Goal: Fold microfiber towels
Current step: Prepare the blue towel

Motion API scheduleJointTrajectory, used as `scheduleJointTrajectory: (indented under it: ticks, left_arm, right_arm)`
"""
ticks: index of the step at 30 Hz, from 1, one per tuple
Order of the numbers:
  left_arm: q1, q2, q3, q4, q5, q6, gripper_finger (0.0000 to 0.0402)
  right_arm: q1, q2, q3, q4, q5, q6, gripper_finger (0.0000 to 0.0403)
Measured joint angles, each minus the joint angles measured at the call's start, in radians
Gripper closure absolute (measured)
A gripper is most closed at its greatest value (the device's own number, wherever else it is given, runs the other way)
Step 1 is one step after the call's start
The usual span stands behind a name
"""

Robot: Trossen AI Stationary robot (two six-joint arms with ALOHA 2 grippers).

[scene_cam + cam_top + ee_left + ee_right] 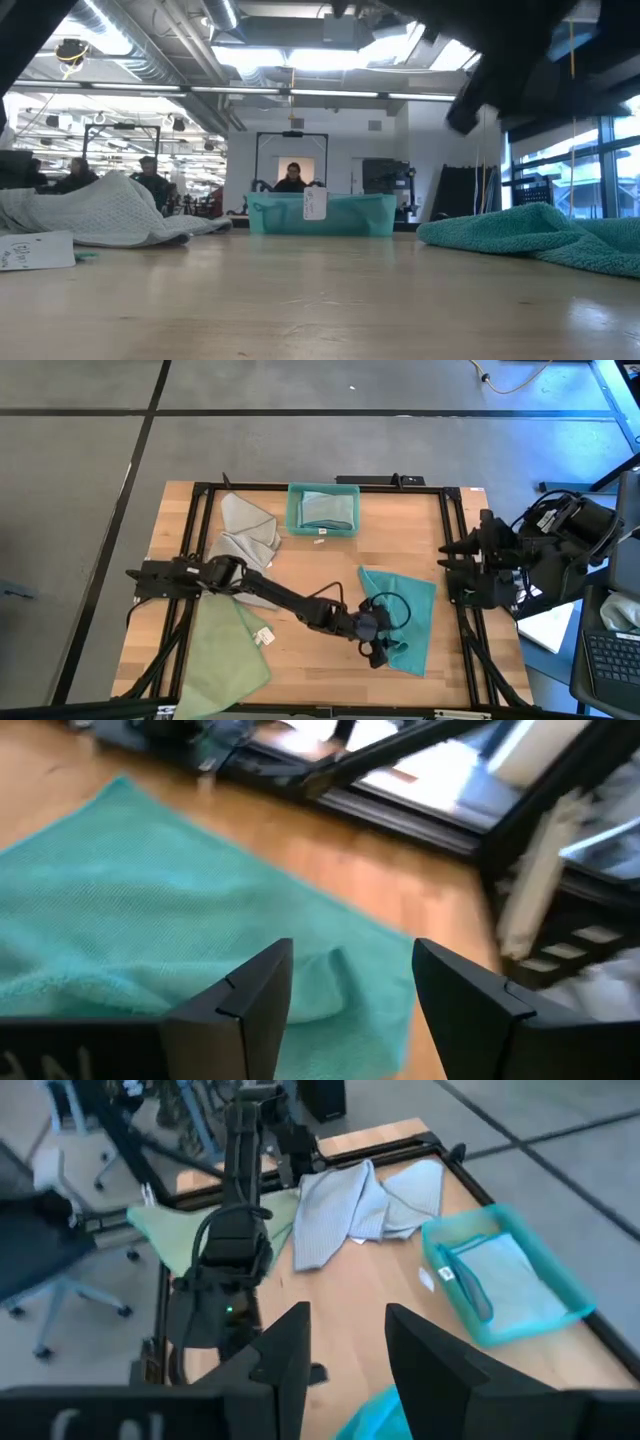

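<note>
My left gripper (377, 645) hangs with fingers spread over the teal towel (405, 610) on the table's right side (its near edge hidden beneath my arm); my right gripper (447, 565) waits half-parted at the table's right edge.

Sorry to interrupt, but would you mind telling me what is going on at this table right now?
The robot is folding microfiber towels. The left claw is stretched across the table over the teal towel, fingers open with nothing between them. The right claw waits at the table's right edge, empty. A pale green towel and a crumpled grey towel lie on the left, and another cloth lies in the teal bin.
</note>
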State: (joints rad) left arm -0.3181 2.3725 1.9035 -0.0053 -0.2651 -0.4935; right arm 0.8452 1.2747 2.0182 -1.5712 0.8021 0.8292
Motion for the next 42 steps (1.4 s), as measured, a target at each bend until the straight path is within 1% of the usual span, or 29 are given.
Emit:
scheduleJointTrajectory:
  ticks: [1,3,4,6,10,13,15,18,22,25,27,31,34,37,42]
  left_arm:
    - [-0.010,0.005,-0.003,-0.003,-0.022,0.007,0.0202]
    - [-0.026,0.041,0.012,0.071,-0.083,0.025,0.0202]
    - [-0.035,0.049,0.022,0.082,-0.104,0.038,0.0202]
    - [-0.049,0.089,0.079,0.089,-0.118,0.071,0.0202]
    - [-0.048,0.174,0.210,-0.019,-0.138,0.122,0.0202]
    - [-0.030,0.232,0.302,-0.112,-0.144,0.123,0.0202]
    - [-0.018,0.255,0.339,-0.157,-0.143,0.115,0.0202]
    - [0.001,0.260,0.345,-0.181,-0.113,0.112,0.0202]
    - [0.017,0.260,0.345,-0.188,-0.042,0.111,0.0202]
    - [0.012,0.260,0.345,-0.161,0.008,0.104,0.0202]
    - [-0.002,0.260,0.345,-0.159,0.022,0.103,0.0202]
    - [-0.033,0.260,0.345,-0.216,0.016,0.123,0.0202]
    - [-0.044,0.260,0.345,-0.269,-0.057,0.109,0.0202]
    - [-0.041,0.260,0.345,-0.264,-0.098,0.103,0.0202]
    - [-0.028,0.260,0.345,-0.260,-0.103,0.061,0.0202]
  right_arm:
    - [0.000,0.000,0.000,0.000,-0.013,-0.021,0.0269]
    - [0.000,-0.002,0.000,0.000,-0.043,-0.055,0.0269]
    - [0.000,-0.001,0.000,0.000,-0.055,-0.075,0.0269]
    - [0.000,-0.001,0.000,0.000,-0.076,-0.104,0.0269]
    - [0.000,-0.002,0.000,0.000,-0.102,-0.128,0.0269]
    - [0.000,-0.001,0.000,0.000,-0.110,-0.133,0.0269]
    - [0.000,-0.001,0.000,0.000,-0.116,-0.133,0.0269]
    - [0.000,-0.001,0.000,0.000,-0.116,-0.133,0.0269]
    - [0.000,-0.001,0.000,0.000,-0.116,-0.127,0.0270]
    - [0.000,-0.001,0.000,0.000,-0.116,-0.127,0.0270]
    - [0.000,-0.001,0.000,0.000,-0.116,-0.126,0.0270]
    - [0.000,-0.001,0.000,0.000,-0.115,-0.126,0.0270]
    - [0.000,-0.001,-0.001,0.000,-0.115,-0.125,0.0270]
    - [0.000,-0.001,-0.001,0.000,-0.115,-0.124,0.0270]
    - [0.001,-0.001,-0.001,0.000,-0.115,-0.124,0.0270]
